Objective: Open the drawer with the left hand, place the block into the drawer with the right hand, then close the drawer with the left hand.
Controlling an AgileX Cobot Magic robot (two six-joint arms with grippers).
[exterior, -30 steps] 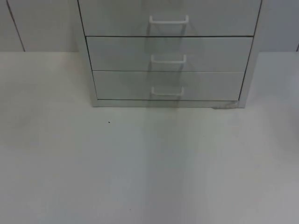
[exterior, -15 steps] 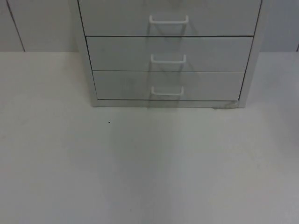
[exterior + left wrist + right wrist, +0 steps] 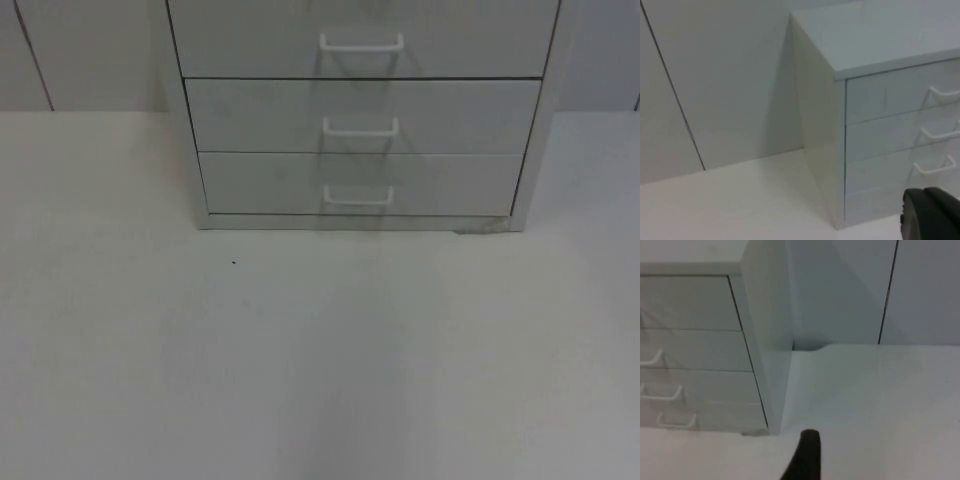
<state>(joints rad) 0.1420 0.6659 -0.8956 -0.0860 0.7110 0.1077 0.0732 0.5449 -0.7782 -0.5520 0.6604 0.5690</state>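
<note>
A pale grey drawer cabinet (image 3: 360, 110) stands at the back of the white table, against the partition wall. Its four drawers are all closed flush, each with a white bar handle. My left gripper (image 3: 932, 212) waits off the cabinet's (image 3: 880, 45) left front corner, apart from it, facing its left side and the handles (image 3: 935, 134). My right gripper (image 3: 805, 457) hovers off the right front corner of the cabinet (image 3: 765, 340), also apart from it.
The white table top (image 3: 320, 360) spreads in front of the cabinet, with a tiny dark speck (image 3: 234, 263) on it. The grey partition wall (image 3: 715, 75) with its vertical seams closes off the back on both sides of the cabinet.
</note>
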